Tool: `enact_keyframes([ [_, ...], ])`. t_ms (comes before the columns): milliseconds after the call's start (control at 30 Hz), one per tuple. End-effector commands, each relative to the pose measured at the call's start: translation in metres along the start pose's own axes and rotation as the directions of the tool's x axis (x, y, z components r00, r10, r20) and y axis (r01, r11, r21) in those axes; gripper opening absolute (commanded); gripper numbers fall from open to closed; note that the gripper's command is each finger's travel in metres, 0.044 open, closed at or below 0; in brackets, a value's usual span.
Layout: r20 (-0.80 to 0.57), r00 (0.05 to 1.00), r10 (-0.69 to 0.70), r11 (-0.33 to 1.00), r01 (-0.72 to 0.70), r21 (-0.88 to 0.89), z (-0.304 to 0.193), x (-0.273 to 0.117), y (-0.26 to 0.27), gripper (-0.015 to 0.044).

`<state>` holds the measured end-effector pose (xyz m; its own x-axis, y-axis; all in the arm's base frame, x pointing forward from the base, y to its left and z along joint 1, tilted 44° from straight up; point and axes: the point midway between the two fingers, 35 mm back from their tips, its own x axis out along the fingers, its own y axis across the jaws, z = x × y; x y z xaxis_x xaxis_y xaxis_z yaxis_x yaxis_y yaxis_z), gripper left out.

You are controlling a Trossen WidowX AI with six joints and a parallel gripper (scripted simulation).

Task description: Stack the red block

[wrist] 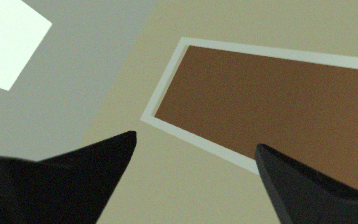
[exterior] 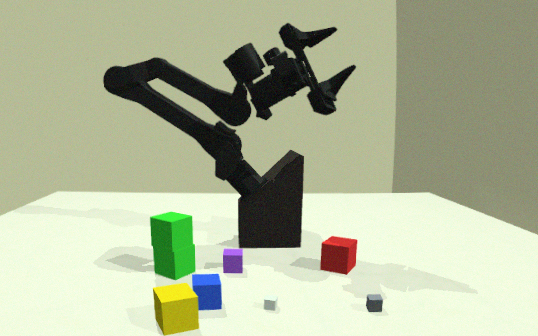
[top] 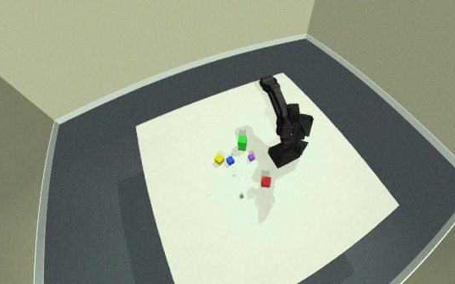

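Blocks of several colors are seen across a pale table in the exterior view. At far left, a green tower is formed by two stacked blocks, the upper one set slightly askew, its top left bare. In front of it, a yellow block is placed near a blue block, followed by a small purple block and a tiny whitish cube. Behind them, the black arm is carried by a dark pedestal. Farther right, the red block is seen on the table, well apart from the tower. High above, the gripper is tilted upward, its fingers spread nearly fully and nothing held between them. A tiny dark gray cube is shown at far right.
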<state>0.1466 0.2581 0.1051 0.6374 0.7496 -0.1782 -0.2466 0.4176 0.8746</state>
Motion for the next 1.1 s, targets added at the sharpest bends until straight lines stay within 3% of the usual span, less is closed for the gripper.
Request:
enact_keyframes([
  [0,0.000,1.000,-0.007,1.000,0.007,0.000,0.000,0.001,-0.001,0.0426],
  [233,-0.010,0.959,-0.282,0.959,0.282,-0.013,0.000,0.032,-0.044,0.0440],
  [500,-0.003,0.801,-0.599,0.801,0.599,-0.003,0.013,0.050,-0.102,0.0440],
  [800,-0.012,0.501,-0.865,0.501,0.865,0.022,0.030,0.044,-0.160,0.0440],
  [1067,-0.033,0.165,-0.986,0.164,0.986,0.036,0.046,0.020,-0.197,0.0440],
])
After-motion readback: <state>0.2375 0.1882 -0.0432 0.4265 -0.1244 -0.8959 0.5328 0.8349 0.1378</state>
